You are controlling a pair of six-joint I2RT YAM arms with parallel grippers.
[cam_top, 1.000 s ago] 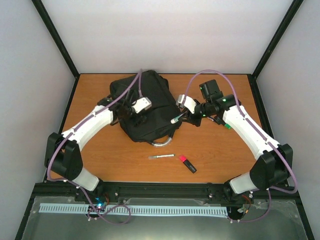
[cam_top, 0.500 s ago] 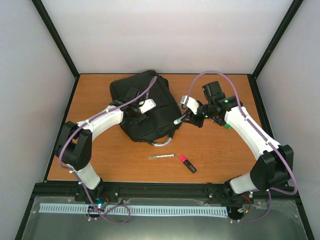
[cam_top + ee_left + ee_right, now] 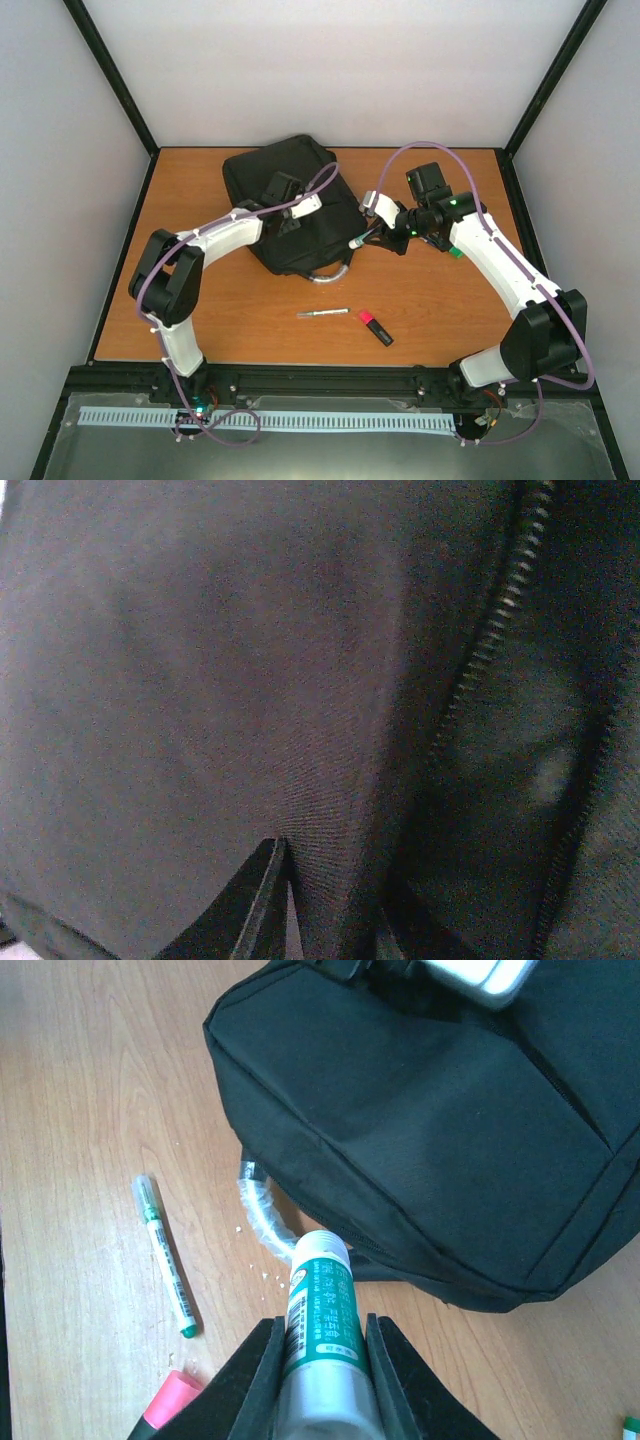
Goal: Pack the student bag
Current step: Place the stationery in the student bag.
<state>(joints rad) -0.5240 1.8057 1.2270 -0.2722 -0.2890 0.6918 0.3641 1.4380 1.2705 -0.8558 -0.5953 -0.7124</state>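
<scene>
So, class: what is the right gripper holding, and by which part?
A green-labelled tube, clamped by its silver rear body; the white tip sticks out past the fingers.

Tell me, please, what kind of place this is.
Most likely a robot test cell in a laboratory. A wooden table is boxed in by bare white walls and black frame posts; a left arm and a right arm stand fixed at its near edge.
</scene>
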